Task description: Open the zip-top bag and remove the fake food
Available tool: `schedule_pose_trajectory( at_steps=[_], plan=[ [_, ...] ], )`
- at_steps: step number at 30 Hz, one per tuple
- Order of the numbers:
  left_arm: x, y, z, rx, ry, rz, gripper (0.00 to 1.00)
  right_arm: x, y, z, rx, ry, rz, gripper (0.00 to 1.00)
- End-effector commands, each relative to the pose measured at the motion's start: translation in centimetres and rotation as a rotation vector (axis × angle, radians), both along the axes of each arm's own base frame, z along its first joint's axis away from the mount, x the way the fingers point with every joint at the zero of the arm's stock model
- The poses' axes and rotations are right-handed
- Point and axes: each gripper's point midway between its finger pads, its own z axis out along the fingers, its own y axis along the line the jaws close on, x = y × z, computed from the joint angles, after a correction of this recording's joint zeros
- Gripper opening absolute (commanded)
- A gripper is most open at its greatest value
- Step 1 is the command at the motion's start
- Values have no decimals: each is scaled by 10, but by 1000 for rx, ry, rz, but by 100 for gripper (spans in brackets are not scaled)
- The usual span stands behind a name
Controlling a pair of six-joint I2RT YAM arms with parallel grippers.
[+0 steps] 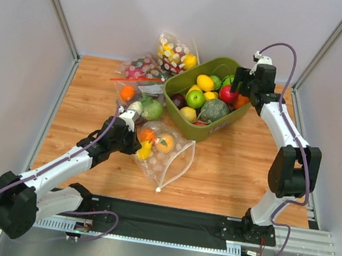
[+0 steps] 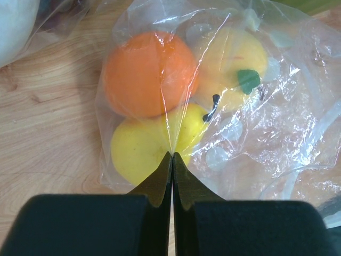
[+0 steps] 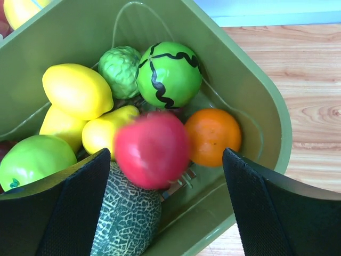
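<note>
Setting: a robot test cell, not a domestic room. Plain pale-grey panel walls (image 1: 142,10) set in bare aluminium frame posts (image 1: 58,9) box in a light wooden tabletop (image 1: 235,168). Two white-and-black jointed robot arms, left (image 1: 58,167) and right (image 1: 284,127), are bolted to a black base plate (image 1: 165,219) on a slotted aluminium rail (image 1: 308,237). Purple cables (image 1: 282,48) run exposed.

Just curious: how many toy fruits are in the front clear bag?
3: glossy orange ball upper left, plain yellow fruit below it, yellow green-leafed fruit right; more may be hidden.
</note>
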Motion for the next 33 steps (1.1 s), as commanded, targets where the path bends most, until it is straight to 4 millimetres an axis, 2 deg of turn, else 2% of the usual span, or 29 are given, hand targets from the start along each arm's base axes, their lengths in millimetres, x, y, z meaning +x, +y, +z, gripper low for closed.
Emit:
schedule_pose_trajectory(
  at_steps=[1,3,4,5,6,7,8,9,10,11,12,13,14,15,16,17,18,20,21,26,31,33],
  plan=[
    [3,-5,8,-20,-22,-25,0,5,-3,31,-22,-85,3,87],
    [3,-5,8,-18,-24,-29,0,0,-4,39,-23,-102,9,86],
    [3,-5,9,-18,-26,-28,0,-5,-3,35,-22,-95,16,86],
    [3,-4,10,-19,-30,-27,0,-11,-4,39,-19,-110,15,85],
    [3,-4,12,-23,-34,-26,0,-21,8,66,22,-182,75,85],
    [3,-4,12,-23,-35,-26,0,-31,13,73,43,-205,100,85],
    [3,-4,15,-26,-42,-27,0,-45,23,64,85,-187,142,85],
    [4,-4,15,-26,-44,-26,0,-54,28,68,103,-199,167,85],
    [4,-5,17,-30,-49,-27,0,-72,33,90,120,-248,192,84],
    [5,-5,17,-30,-49,-28,0,-85,39,77,131,-220,210,84],
    [6,-6,18,-31,-52,-29,0,-101,56,79,143,-217,260,83],
    [7,-7,21,-34,-56,-30,0,-118,63,91,150,-245,287,82],
    [8,-7,20,-30,-53,-32,0,-130,72,90,154,-239,315,82],
    [8,-7,20,-28,-53,-32,0,-149,90,74,159,-194,370,81],
    [10,-8,21,-28,-54,-34,0,-160,98,67,160,-175,394,80],
    [9,-9,20,-26,-51,-37,0,-174,104,70,164,-183,418,80],
    [10,-8,20,-24,-50,-37,0,-191,118,50,164,-124,463,79],
    [11,-9,20,-23,-51,-40,0,-219,136,45,190,-92,545,77],
    [11,-8,19,-19,-50,-40,0,-233,139,27,194,-32,575,77],
    [12,-8,19,-13,-52,-37,0,-297,163,-12,273,169,759,72],
    [14,-10,20,-15,-50,-43,0,-330,171,-65,243,304,787,67],
    [14,-12,21,-18,-49,-52,0,-331,179,-69,263,290,802,65]
  ],
)
